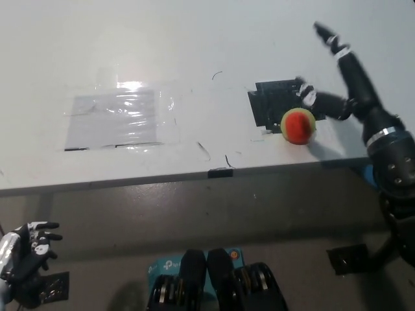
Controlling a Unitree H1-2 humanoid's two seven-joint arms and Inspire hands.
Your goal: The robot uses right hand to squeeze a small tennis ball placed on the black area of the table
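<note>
The small orange and yellow-green tennis ball (pixel 298 126) sits on the white desk (pixel 194 52) at the lower right edge of the black taped patch (pixel 275 102). The black right hand (pixel 340 84) hovers just beside it, fingers spread apart and holding nothing. The white left hand (pixel 26 249) rests low at the lower left, fingers loosely apart.

White table (pixel 194 39) filling the upper picture, scuffed with thin dark marks. Clear glossy sheet (pixel 117 118) taped toward its left, catching glare. Below the front edge, grey-brown floor (pixel 214 207).
</note>
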